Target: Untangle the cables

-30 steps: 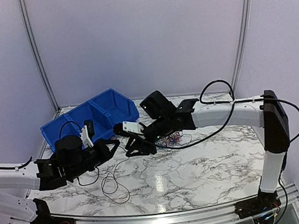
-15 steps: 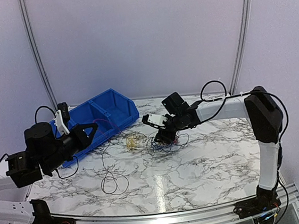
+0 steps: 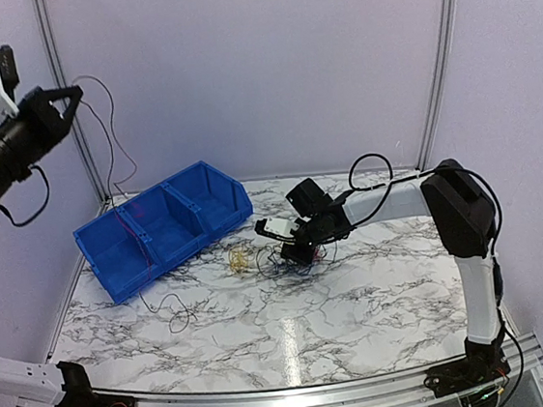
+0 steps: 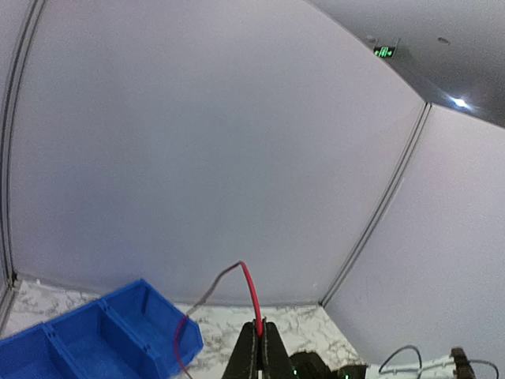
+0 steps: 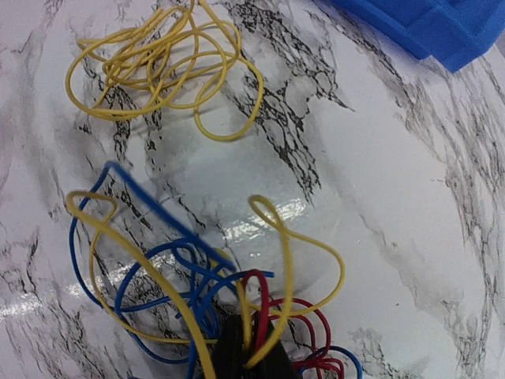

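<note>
The left gripper [image 3: 73,92] hangs high at the far left, well in front of the corner post [image 3: 93,164] and the back wall, with open room between. Its fingers are pressed together on a red wire [image 4: 251,288], which drops in a long slack line past the blue bin [image 3: 188,241] to a small loop on the marble table [image 3: 381,318]. The bin lies along the far left edge, slanted.

The right gripper [image 3: 294,252] is low at mid-table with its fingers closed into the tangled bundle [image 3: 306,256] of blue, yellow and red strands, which sits well clear of every table edge. The yellow clump [image 3: 239,258] lies loose just to the left of it, apart from the bundle and near the bin's right end. Bare marble shows wide on the near and right sides of the bundle.

A second ago both grippers worked close together at mid-table. Half a second ago the left one was low by the bin; it has since climbed steeply, and the wire's loop on the table has drawn in and slid left. The right gripper and the yellow clump have barely shifted.
</note>
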`<move>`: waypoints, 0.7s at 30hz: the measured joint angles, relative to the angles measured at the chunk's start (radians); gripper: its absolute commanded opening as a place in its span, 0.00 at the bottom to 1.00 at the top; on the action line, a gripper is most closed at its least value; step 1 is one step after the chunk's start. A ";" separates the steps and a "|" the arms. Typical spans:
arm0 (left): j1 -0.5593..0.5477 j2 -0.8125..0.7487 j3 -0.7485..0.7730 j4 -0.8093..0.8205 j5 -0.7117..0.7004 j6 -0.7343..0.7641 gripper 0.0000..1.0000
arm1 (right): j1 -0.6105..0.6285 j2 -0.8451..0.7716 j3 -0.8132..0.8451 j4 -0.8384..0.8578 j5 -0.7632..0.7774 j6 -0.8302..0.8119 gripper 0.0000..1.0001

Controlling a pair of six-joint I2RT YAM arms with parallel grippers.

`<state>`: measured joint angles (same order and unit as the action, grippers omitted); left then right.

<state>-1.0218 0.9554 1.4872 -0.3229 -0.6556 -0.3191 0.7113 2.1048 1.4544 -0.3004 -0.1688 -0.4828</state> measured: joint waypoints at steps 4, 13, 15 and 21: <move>0.000 0.134 0.300 -0.023 -0.047 0.153 0.00 | 0.000 0.005 0.000 -0.006 -0.012 0.014 0.25; 0.003 0.383 0.663 0.000 -0.202 0.556 0.00 | 0.000 -0.045 -0.001 -0.044 -0.055 0.020 0.58; 0.009 0.424 0.666 0.014 -0.234 0.637 0.00 | 0.000 -0.105 -0.005 -0.060 -0.058 0.014 0.62; 0.069 0.488 0.629 0.038 -0.282 0.785 0.00 | 0.000 -0.303 -0.006 -0.104 -0.049 -0.027 0.68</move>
<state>-0.9527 1.4433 2.1159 -0.2852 -0.9379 0.4656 0.7113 1.8015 1.4487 -0.4042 -0.2180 -0.5102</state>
